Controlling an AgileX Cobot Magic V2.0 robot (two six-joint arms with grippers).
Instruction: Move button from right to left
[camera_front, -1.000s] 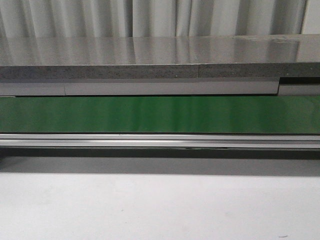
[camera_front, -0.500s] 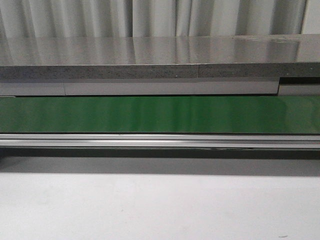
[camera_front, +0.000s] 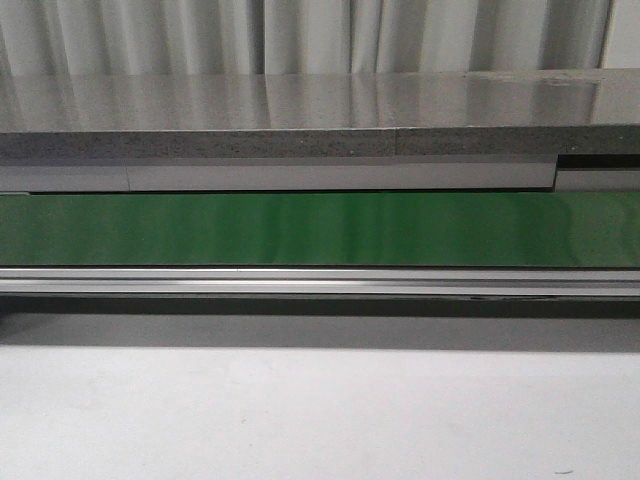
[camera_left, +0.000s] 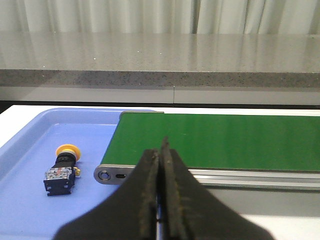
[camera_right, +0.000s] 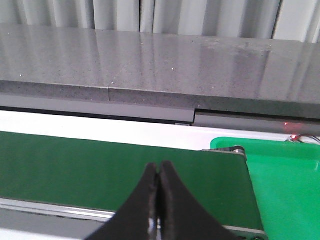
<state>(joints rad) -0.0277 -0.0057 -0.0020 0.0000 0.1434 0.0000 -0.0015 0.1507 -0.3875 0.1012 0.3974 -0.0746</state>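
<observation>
Both grippers have their fingers pressed together and hold nothing: you see the left gripper (camera_left: 161, 192) near the left end of the green conveyor belt (camera_left: 215, 140), and the right gripper (camera_right: 159, 200) over its right end. Beyond the left one, the button (camera_left: 62, 170) lies in the blue tray (camera_left: 25, 200), just beside the belt's end, with its yellow cap pointing away from the gripper. I judge the left arm is nearer. Farther right is a green tray (camera_right: 285, 185).

The belt (camera_front: 320, 229) runs left to right across the worktop (camera_front: 320, 410), with a counter (camera_front: 300, 115) behind it. At the belt's left end sits a tray (camera_left: 30, 200); the button (camera_left: 62, 170) lies in it on its side, just beside the belt's end roller. Another tray (camera_right: 285, 185) sits at the belt's right end.
</observation>
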